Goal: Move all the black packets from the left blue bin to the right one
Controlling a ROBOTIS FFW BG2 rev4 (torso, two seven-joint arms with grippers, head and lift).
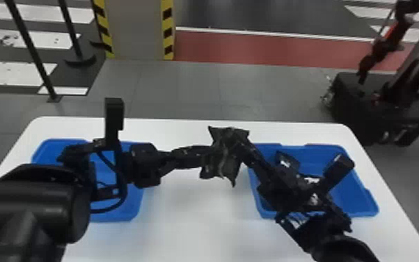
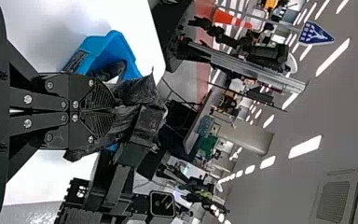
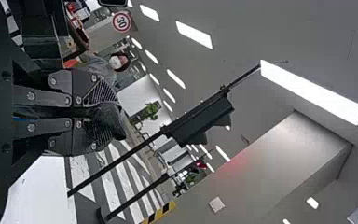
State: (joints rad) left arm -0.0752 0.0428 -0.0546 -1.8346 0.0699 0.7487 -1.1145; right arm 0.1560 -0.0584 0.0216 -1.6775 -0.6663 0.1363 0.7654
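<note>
Black packet point(image 1: 223, 156) is up over the white table point(image 1: 191, 230), between both sets of fingertips, crumpled, spreading out past them on the far and near sides. Left gripper point(image 1: 208, 156) has it pinched, fingers nearly together; left wrist view shows the folds fanning out from the tips. Right gripper point(image 1: 238, 139) comes in from the other side, also clamped on it; right wrist view shows a dark fold point(image 3: 108, 120) between the fingertips, fingers a little apart around it.

Left bin point(image 1: 128, 210) is back from the left fingertips, under the left arm point(image 1: 34, 205), which covers much of it. Right bin point(image 1: 358, 198) is ahead of the left fingertips and back from the right ones, under the right arm point(image 1: 327, 223). Other packets point(image 1: 287, 161) in the right bin, partly hidden by that arm; count can't be told.

Far past the fingers, off the table: striped pillar point(image 1: 135, 31), black poles point(image 1: 33, 52) and another robot point(image 1: 376, 108) on the floor.
</note>
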